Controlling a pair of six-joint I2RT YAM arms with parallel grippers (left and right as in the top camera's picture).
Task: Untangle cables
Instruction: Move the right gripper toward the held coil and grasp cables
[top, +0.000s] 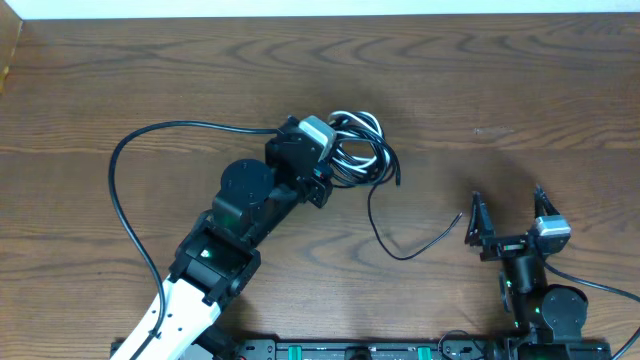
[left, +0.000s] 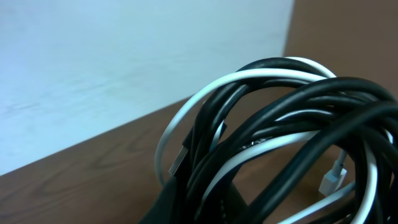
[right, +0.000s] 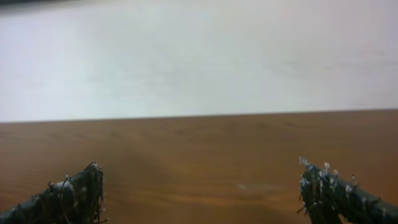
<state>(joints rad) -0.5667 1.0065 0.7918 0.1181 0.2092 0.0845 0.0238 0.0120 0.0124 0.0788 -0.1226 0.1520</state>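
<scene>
The cables (top: 362, 148) hang in my left gripper as a small tangle of black and white cords over the table's middle back. One thin black tail (top: 400, 252) trails from it toward the front right. My left gripper (top: 326, 170) is at the tangle's left side. In the left wrist view the cords (left: 280, 118) loom close, and black and white strands run down between my dark fingers (left: 199, 208), which are shut on them. A small white plug tip (left: 333, 177) shows at the right. My right gripper (top: 507, 212) is open and empty at the front right, apart from the tail's end. Its fingertips (right: 205, 177) frame bare wood.
The left arm's thick black wire (top: 115, 190) loops wide over the left of the table. The wooden table (top: 520, 90) ends at a pale back edge (top: 320, 8).
</scene>
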